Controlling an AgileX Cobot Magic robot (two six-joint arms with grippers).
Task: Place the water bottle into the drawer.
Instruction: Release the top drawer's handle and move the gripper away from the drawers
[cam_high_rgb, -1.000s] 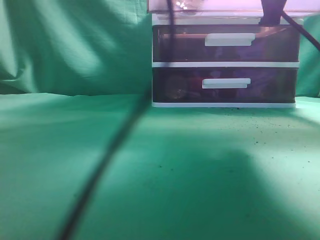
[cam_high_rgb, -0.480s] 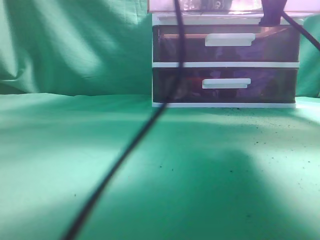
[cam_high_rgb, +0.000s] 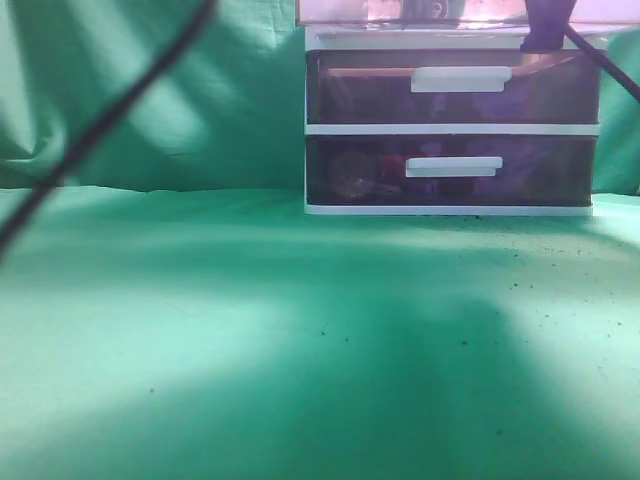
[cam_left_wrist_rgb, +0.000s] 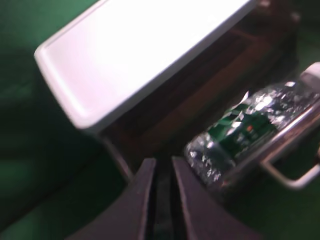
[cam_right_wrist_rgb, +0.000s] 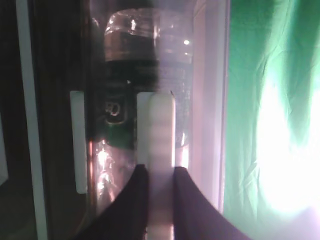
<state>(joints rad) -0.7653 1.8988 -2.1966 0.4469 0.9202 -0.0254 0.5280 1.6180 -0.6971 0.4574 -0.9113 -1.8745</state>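
Observation:
The water bottle (cam_left_wrist_rgb: 248, 125) lies on its side inside the pulled-out top drawer (cam_left_wrist_rgb: 200, 95), clear with a green label. My left gripper (cam_left_wrist_rgb: 162, 167) is slightly open and empty, just beside the bottle's base and apart from it. My right gripper (cam_right_wrist_rgb: 156, 172) is shut on the drawer's white bar handle (cam_right_wrist_rgb: 156, 130). The bottle (cam_right_wrist_rgb: 145, 55) shows through the see-through drawer front there. In the exterior view the drawer (cam_high_rgb: 340, 12) sits at the top edge with the bottle (cam_high_rgb: 400, 10) glinting inside, and the right gripper (cam_high_rgb: 545, 28) is at its front.
The white chest top (cam_left_wrist_rgb: 140, 50) lies behind the open drawer. The middle drawer (cam_high_rgb: 455, 88) and the lowest drawer (cam_high_rgb: 450, 170) are closed. A dark cable (cam_high_rgb: 100, 120) hangs across the upper left. Green cloth (cam_high_rgb: 300, 340) covers the table and backdrop.
The dark cable has swung from the middle of the exterior view up to the upper left. The chest and the right gripper have not moved.

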